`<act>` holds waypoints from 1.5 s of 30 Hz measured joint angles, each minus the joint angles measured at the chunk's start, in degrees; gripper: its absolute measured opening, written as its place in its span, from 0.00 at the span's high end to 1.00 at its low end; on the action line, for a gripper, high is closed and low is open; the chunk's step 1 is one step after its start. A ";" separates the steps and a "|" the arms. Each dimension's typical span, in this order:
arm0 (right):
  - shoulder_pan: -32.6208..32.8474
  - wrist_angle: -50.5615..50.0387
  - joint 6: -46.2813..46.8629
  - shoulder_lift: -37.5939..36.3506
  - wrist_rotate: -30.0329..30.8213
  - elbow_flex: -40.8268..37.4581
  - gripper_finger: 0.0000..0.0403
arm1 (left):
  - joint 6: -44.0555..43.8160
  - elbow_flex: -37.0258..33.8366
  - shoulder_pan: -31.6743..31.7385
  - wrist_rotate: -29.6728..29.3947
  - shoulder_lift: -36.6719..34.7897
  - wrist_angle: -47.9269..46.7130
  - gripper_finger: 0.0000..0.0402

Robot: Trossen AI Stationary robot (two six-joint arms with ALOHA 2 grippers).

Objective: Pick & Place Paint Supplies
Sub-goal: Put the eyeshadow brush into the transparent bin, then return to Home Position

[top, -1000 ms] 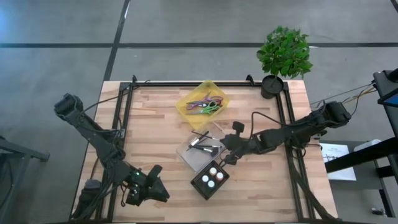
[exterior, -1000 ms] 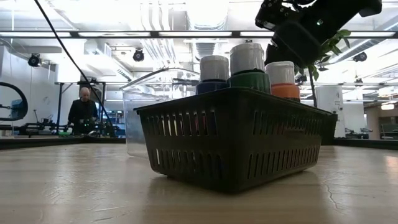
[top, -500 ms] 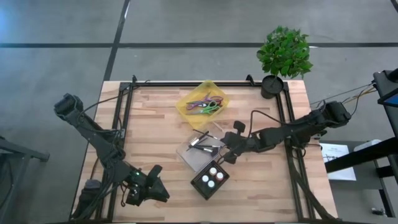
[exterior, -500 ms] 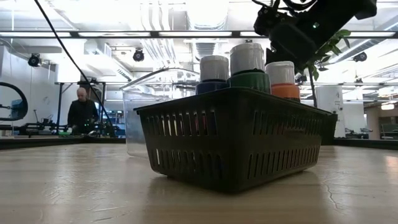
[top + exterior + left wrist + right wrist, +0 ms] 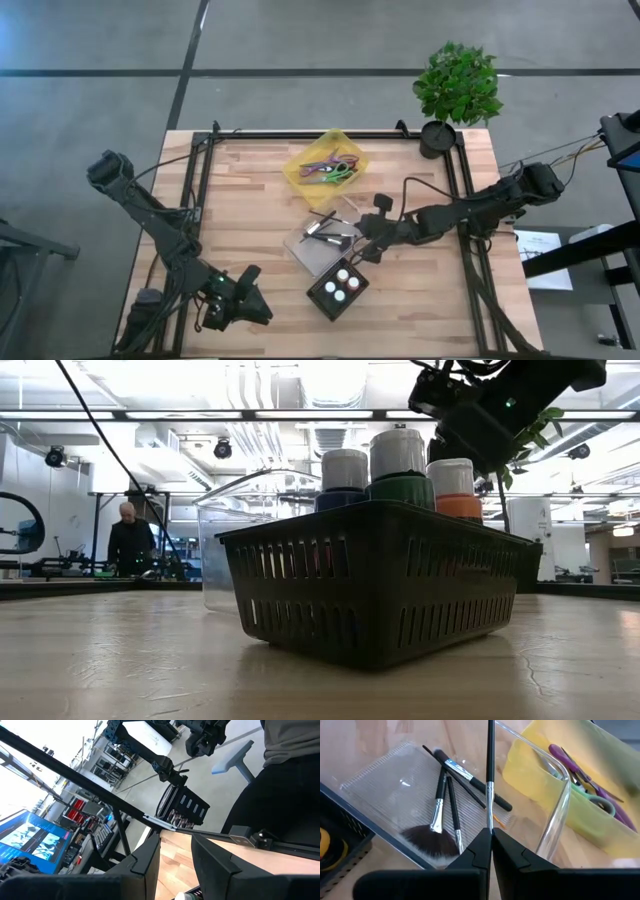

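- The right gripper [image 5: 489, 837] hangs over the near edge of the clear tray [image 5: 380, 775], its jaws pressed together on a thin dark-handled brush [image 5: 490, 775].
- In the right wrist view that held brush runs straight out from between the fingertips, its long axis in line with the gripper's own reach; a metal ferrule shows partway along it and the far end runs out of the picture, so which end is the bristle end I cannot tell.
- From the high view the right gripper [image 5: 368, 243] sits at the right side of the clear tray [image 5: 322, 240], near the middle of the wooden table [image 5: 250, 200], pointing toward the tray.
- Several brushes [image 5: 445, 795] already lie flat on the tray floor: two thin ones side by side with their handles pointing away from the gripper and a fan of dark bristles at the near end, and a thicker black-handled one lying across them on a diagonal.
- The black basket [image 5: 338, 288] stands just beside the tray, toward the table's front edge, and holds four paint bottles [image 5: 398, 465] upright with white caps on top: three of them show dark blue, green and orange in the low view.
- The yellow bin [image 5: 325, 165] behind the tray holds scissors [image 5: 330, 170] with purple and green handles.
- The left gripper [image 5: 250, 300] rests at the front left of the table, well apart from the supplies; its jaws stand a narrow gap apart with nothing between them.
- A potted plant [image 5: 455, 90] stands at the table's back right corner.
- A person [image 5: 128, 540] is in the room behind the table.
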 joint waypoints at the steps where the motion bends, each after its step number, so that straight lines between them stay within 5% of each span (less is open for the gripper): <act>1: 0.00 0.00 -0.37 0.00 -0.02 0.00 0.98 | 0.00 0.00 0.01 0.00 -0.02 -0.01 0.71; 32: 0.00 0.51 -2.57 0.00 -8.09 0.00 0.96 | -0.19 0.01 0.00 0.00 -0.02 -0.03 0.71; 45: -0.24 0.40 -0.35 0.00 -5.08 0.00 0.49 | -0.92 0.00 0.01 0.01 -0.02 -0.03 0.71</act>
